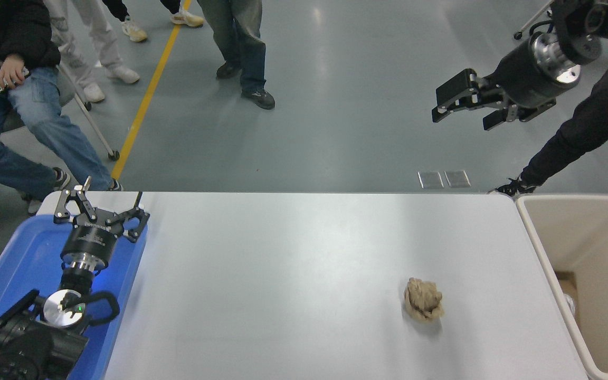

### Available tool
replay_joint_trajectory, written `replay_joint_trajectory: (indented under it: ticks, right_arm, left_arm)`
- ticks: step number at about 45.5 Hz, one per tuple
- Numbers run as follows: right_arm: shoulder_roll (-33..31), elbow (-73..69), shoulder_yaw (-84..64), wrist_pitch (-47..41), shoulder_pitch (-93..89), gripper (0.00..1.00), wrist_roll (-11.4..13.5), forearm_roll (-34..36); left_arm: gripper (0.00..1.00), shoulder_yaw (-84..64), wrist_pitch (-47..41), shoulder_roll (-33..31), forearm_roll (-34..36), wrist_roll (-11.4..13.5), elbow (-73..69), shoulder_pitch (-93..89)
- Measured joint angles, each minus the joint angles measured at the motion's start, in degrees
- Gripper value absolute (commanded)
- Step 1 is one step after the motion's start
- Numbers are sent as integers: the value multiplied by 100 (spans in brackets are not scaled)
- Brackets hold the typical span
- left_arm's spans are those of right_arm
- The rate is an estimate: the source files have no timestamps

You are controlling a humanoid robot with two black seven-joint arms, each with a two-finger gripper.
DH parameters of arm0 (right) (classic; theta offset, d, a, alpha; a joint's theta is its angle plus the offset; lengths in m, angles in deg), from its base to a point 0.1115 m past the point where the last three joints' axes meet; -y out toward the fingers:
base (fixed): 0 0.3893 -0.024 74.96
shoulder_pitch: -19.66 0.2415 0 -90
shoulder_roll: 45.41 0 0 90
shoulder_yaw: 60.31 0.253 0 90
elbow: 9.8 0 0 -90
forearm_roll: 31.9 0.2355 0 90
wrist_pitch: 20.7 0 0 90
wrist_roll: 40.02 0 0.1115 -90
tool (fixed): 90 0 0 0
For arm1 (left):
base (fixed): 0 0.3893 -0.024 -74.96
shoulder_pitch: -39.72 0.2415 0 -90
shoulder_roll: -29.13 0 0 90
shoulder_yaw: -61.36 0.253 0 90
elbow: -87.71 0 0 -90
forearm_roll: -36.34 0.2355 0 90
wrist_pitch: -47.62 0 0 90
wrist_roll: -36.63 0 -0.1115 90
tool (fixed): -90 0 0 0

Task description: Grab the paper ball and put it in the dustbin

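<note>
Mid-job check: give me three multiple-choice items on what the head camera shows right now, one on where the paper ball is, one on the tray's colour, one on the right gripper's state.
1. Where is the paper ball?
A. inside the dustbin
B. on the white table, near its right side
C. in the right gripper

2. What colour is the tray under the left gripper?
A. blue
B. red
C. green

3. What state is the right gripper in?
A. shut on the ball
B. resting on the table
C. open, empty, raised high at the upper right

Key: 1 B, the ball lies on the table, left of the dustbin. 2 A, the tray at the table's left end is blue. 3 C, its fingers are spread with nothing between them, far above the ball.
</note>
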Motion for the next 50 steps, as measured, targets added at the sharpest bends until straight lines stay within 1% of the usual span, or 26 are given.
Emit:
replay_joint_trajectory:
  ticks: [9,22,28,41,50]
  right_arm:
    - [23,-1458,-458,-10,928,100,68,-31]
    - [178,-2462,-854,-15,1288,100,138,-11]
    - [378,-2601,-904,14,1124,100,215,0]
    - [878,-2378,-825,752,28,100,417,279]
    - [1110,-1756,-461,1320,-1197,100,721,343]
  left_arm:
    - [99,-5,0,-1,0,0,-5,0]
    - [99,-7,0,-3,0,6,-6,0]
    - [99,-7,0,-3,0,7,-7,0]
    - [99,-8,0,-4,0,5,-8,0]
    - [99,-8,0,-2,0,-1,-8,0]
